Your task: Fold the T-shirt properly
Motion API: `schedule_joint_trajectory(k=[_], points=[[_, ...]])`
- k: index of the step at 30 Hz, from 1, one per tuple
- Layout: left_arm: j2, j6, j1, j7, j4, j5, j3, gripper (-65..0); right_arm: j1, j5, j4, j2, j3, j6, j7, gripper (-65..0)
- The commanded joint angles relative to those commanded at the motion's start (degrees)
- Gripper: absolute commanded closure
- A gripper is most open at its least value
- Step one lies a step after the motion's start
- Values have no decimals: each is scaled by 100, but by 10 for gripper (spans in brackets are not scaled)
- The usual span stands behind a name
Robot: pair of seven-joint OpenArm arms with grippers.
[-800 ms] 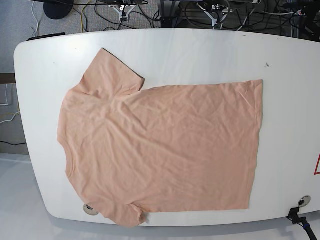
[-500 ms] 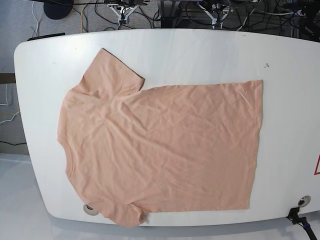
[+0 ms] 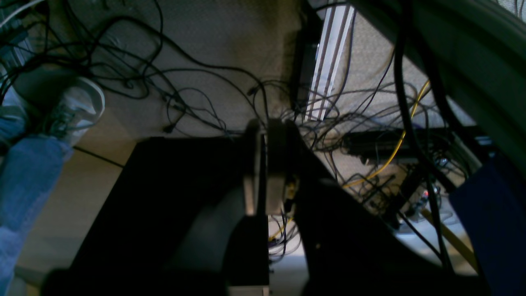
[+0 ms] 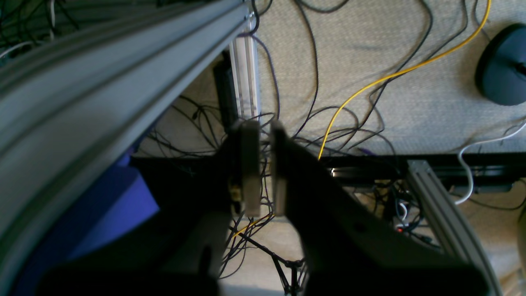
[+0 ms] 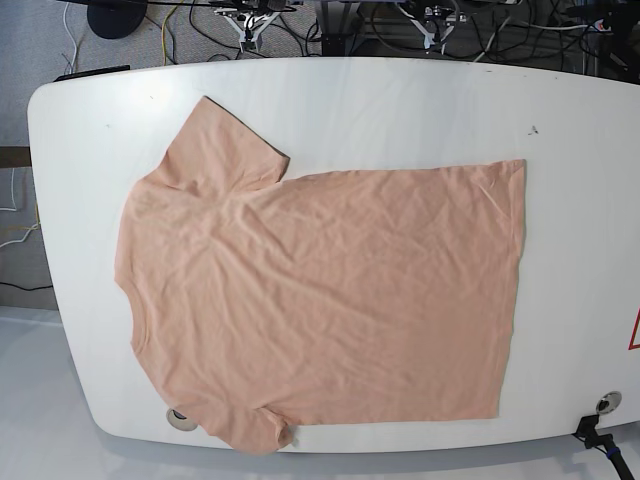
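The peach-pink T-shirt lies spread flat and wrinkled on the white table. Its collar end is at the left and its hem at the right. One sleeve points to the far side, and the other reaches the near edge. Both grippers are beyond the table's far edge, apart from the shirt. My left gripper is shut and empty over the cabled floor, and shows in the base view. My right gripper has its jaws almost together and empty, and shows in the base view.
Many cables lie on the carpet behind the table. A metal frame rail runs beside the right gripper. A person's jeans leg and shoe are near the left gripper. Round grommets sit at the table's near edge.
The shirt has not moved. The gripper tips at the far edge have shifted only slightly.
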Motion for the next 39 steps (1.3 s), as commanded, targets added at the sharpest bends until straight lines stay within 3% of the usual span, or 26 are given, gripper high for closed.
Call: schedule_joint_trajectory(k=[3,5,6,23,30,35,36,39], points=[[-2,-24,31,44,33,9,13,-33,-48,-4,120,36,-8,-69,6,-38],[-26,-12,85,88,96,15,13,-34,-90,-15,204,63,8,-55,-14,-37],[4,9,29,92,70,-2,23,-24,38,20,68,2,12,72,61,-41],[2,-17,113,142,201,17,31,-23,19,8,69,30,27,61,50,-39],[-31,-9,576,268,1280,46,44,-21,-31,-30,81,70,38,82,47,-38],[-231,-39,1309,185,2192,41,185,-15,-327,-127,332,219,34,69,117,-36],[-110,-29,1095,90,2001,41,151,-15,-81,1,161,51,31,138,101,-32],[-144,-48,1320,80,2432,92,159,-18,-185,-26,198,58,9,126,114,-30]])
